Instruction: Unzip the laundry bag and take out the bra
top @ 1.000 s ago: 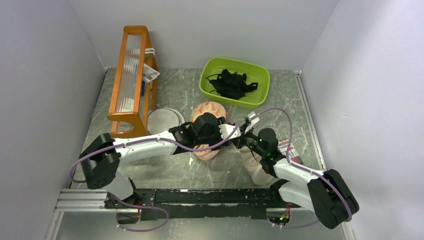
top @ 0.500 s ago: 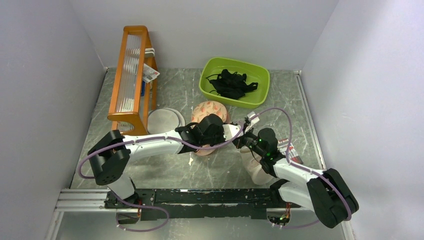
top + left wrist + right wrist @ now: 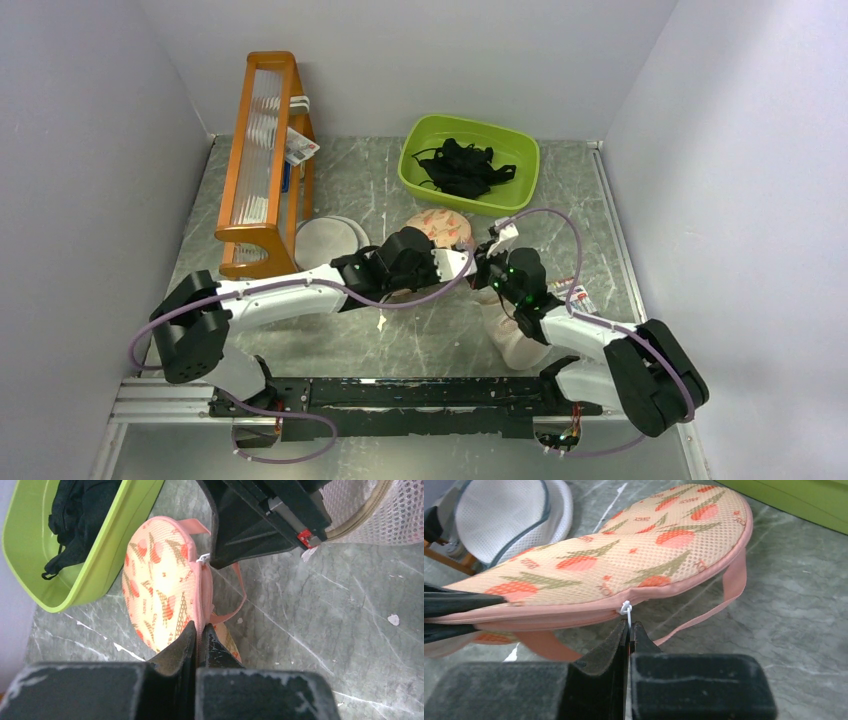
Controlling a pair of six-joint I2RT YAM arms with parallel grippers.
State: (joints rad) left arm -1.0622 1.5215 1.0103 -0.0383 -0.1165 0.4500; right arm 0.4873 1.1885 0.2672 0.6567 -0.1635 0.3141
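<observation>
Left gripper (image 3: 198,632) pinched on the laundry bag (image 3: 160,585) at its pink edge, right gripper (image 3: 629,630) clamped on its white zip pull (image 3: 625,609)

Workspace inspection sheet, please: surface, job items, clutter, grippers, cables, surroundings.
Surface: grey marbled table, small white fleck by the arms.
Job's things: laundry bag mid-table, zip shut where visible; bra: nothing seen.
Clutter: green tub holding black garments; orange rack; mesh disc; beige mesh pouch under the right arm.
Grippers: left gripper shut on the bag's pink edging; right gripper shut on the white zip pull.
Cables: purple cables looping off both arms, no snag seen.
Surroundings: plain grey walls.
</observation>
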